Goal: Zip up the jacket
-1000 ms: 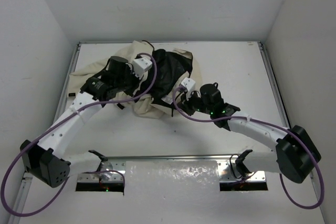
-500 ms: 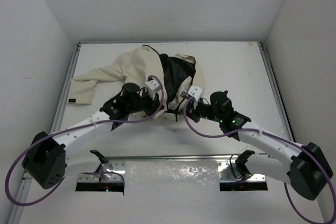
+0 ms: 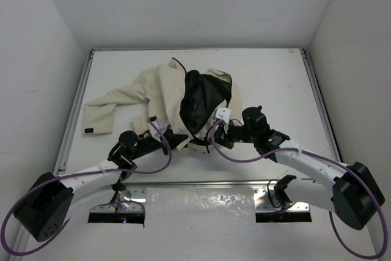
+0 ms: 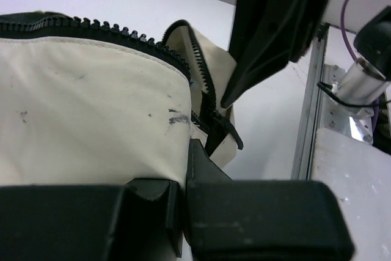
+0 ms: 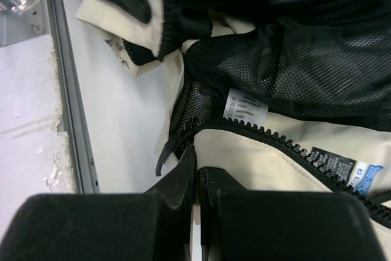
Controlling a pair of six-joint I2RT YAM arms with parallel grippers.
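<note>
I have left gripper [image 4: 181, 174] and right gripper [image 5: 195, 172] pinching the soft, limp jacket [image 3: 165, 87] hem beside its zipper teeth [image 4: 122, 36]

Cream-beige jacket [image 3: 160, 87], black mesh lining [image 3: 201, 99], black zipper teeth [image 4: 91, 27]

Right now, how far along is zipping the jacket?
Done: both bottom front edges of the jacket are gripped, with the left fingers and right fingers each shut on cream fabric beside a zipper row. In hand: apparently bringing those two ends together. Left: all the zipping; the front gapes on the black lining and the teeth are unmeshed.
</note>
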